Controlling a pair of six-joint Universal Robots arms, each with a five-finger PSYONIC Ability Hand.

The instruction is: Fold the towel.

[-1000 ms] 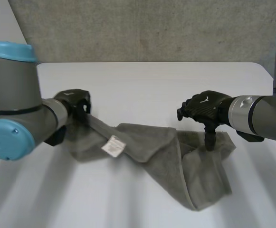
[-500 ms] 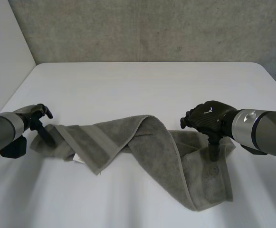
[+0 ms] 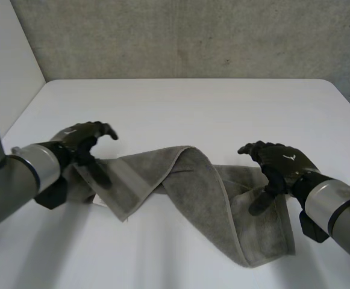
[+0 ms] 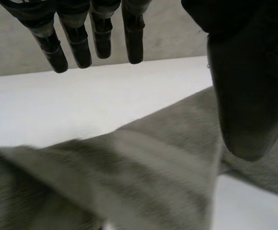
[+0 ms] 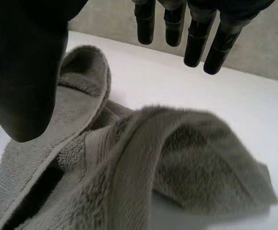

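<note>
Grey towel (image 3: 193, 180) lies twisted and bunched across the near half of the white desk (image 3: 181, 102), with a raised fold at its middle. Head view: left hand (image 3: 78, 139) at the towel's left end, right hand (image 3: 283, 161) over its right part, each thumb down at the cloth. Left wrist view: fingers (image 4: 100, 38) straight and spread, clear above the towel, clamping nothing. Right wrist view: fingers (image 5: 196, 45) likewise apart above rumpled folds.
</note>
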